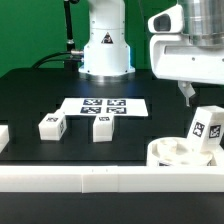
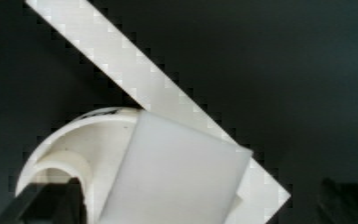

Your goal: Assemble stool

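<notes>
The white round seat disc (image 1: 172, 153) lies at the front on the exterior view's right, against the front rail. One white tagged leg (image 1: 206, 128) stands tilted in it. My gripper (image 1: 186, 93) hangs just above that leg, open and apart from it. In the wrist view the leg (image 2: 179, 165) fills the middle, and the seat disc (image 2: 73, 140) curves beside it. My gripper (image 2: 194, 216) stands open there, with dark fingers (image 2: 48, 202) wide of the leg on both sides. Three more legs (image 1: 51, 126) (image 1: 102, 125) lie on the black table.
The marker board (image 1: 104, 106) lies flat in the middle of the table. A long white rail (image 1: 90, 180) runs along the front edge, and it crosses the wrist view as a slanted white rail (image 2: 108, 55). The robot base (image 1: 105, 50) stands behind.
</notes>
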Controlling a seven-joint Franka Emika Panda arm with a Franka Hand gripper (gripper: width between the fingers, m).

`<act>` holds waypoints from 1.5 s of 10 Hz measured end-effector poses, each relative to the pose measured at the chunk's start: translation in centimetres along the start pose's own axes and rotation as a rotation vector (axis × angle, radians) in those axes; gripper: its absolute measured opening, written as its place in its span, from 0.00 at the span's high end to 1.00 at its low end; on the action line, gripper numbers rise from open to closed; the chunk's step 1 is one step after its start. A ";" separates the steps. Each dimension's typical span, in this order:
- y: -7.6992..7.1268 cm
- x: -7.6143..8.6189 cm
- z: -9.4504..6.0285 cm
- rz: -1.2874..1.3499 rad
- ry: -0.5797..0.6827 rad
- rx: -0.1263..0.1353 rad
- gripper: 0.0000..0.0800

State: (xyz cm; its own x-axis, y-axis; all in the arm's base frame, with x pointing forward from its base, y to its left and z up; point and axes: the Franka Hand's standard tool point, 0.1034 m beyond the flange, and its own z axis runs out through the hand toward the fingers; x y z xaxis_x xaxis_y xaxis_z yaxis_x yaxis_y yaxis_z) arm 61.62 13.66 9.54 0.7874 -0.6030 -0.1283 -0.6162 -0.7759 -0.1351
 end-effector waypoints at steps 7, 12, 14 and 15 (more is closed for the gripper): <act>0.0 0.5 -0.5 -0.954 0.016 -0.080 0.19; -0.8 0.7 -0.5 -1.560 0.070 -0.164 0.19; -1.5 0.7 -1.0 -1.867 0.099 -0.217 0.19; -1.2 0.9 -0.8 -1.898 0.091 -0.221 0.19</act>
State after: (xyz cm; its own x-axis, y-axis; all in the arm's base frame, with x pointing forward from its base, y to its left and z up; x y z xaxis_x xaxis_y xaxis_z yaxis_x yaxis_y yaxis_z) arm 63.06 13.93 10.38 0.3280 0.9426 0.0617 0.9383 -0.3327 0.0943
